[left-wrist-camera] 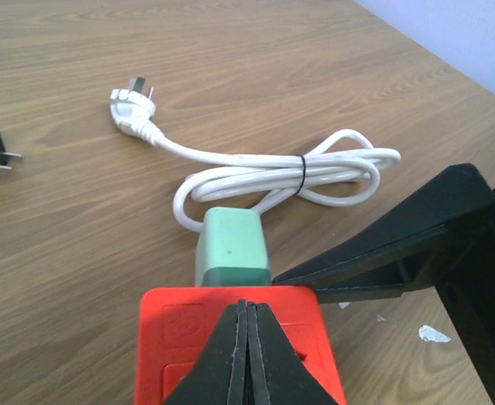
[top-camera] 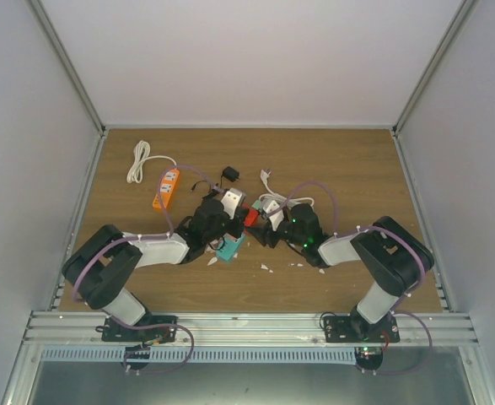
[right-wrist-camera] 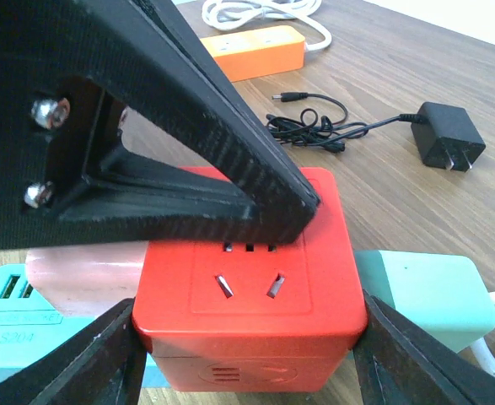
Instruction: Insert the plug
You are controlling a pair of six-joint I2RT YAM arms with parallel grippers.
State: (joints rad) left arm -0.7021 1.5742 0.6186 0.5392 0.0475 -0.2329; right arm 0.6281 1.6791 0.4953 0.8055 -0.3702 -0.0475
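Two end effectors [left-wrist-camera: 245,354] [right-wrist-camera: 251,367], one red socket cube [right-wrist-camera: 251,287], one white plug [left-wrist-camera: 131,103]

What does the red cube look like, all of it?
The red cube looks like smooth plastic with rounded corners. One face has two slanted slots and three small holes above them, with nothing plugged in. The right pincer squeezes its two sides. The shut left pincer has its tip at the cube's top edge. A green block sits against one side, and a pink block is beside another.
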